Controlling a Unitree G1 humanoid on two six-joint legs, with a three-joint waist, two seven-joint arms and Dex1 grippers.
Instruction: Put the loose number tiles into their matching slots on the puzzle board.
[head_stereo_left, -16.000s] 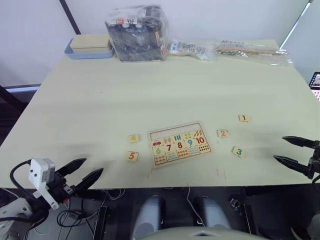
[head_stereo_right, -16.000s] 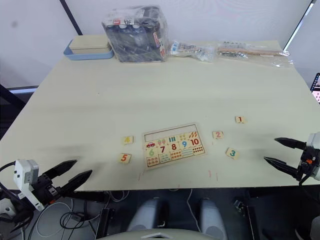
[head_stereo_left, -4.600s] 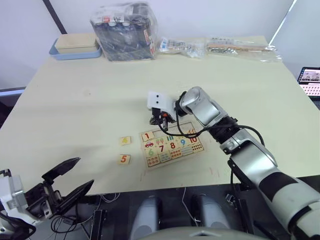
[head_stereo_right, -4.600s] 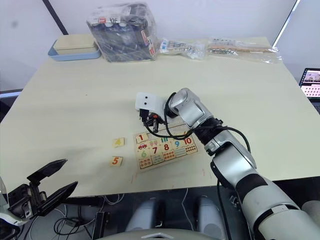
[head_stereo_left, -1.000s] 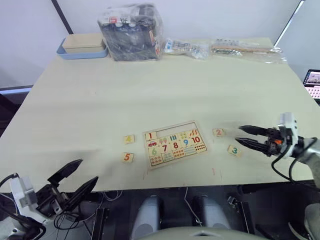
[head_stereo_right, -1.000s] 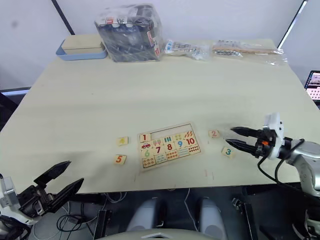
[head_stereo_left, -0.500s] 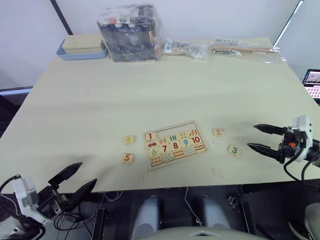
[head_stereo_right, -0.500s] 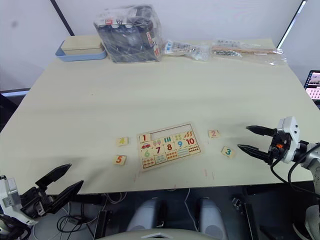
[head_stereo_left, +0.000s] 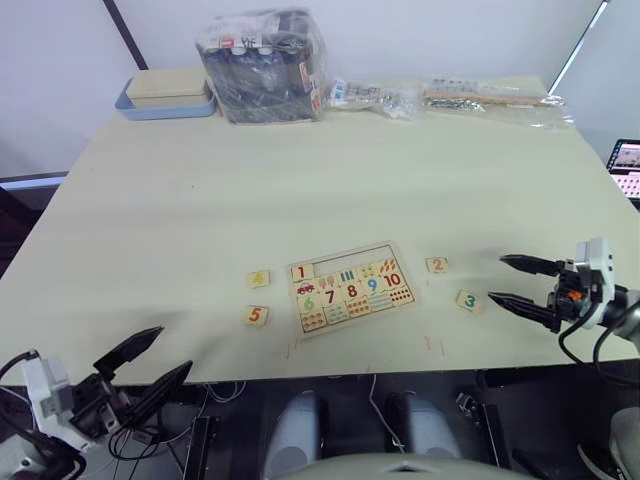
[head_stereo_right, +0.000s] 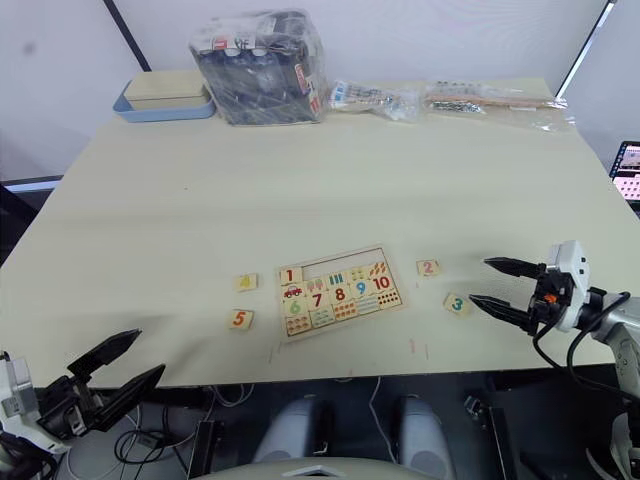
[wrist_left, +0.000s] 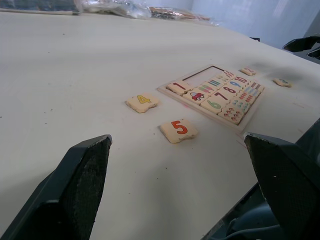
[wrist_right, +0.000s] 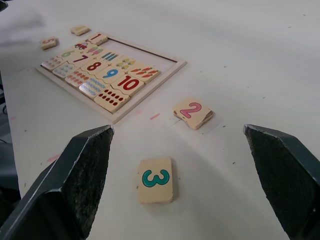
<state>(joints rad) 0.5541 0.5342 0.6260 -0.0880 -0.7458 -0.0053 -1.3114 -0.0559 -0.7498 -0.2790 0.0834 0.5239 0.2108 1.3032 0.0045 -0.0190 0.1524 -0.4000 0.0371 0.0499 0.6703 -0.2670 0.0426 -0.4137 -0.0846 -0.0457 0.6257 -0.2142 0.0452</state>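
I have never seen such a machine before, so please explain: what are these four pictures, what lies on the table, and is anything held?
This is a humanoid robot with two arms. Two pictures come from cameras on its head, looking down over the table. The other two come from cameras on its wrists, looking along the black fingers.

On the table lies a wooden puzzle board. The tile 1 already sits in its top row; the other slots there are empty. Tiles 4 and 5 lie loose on the robot's left of the board, tiles 2 and 3 on its right.

The right gripper is open, near tile 3. The left gripper is open too. Nothing is held.
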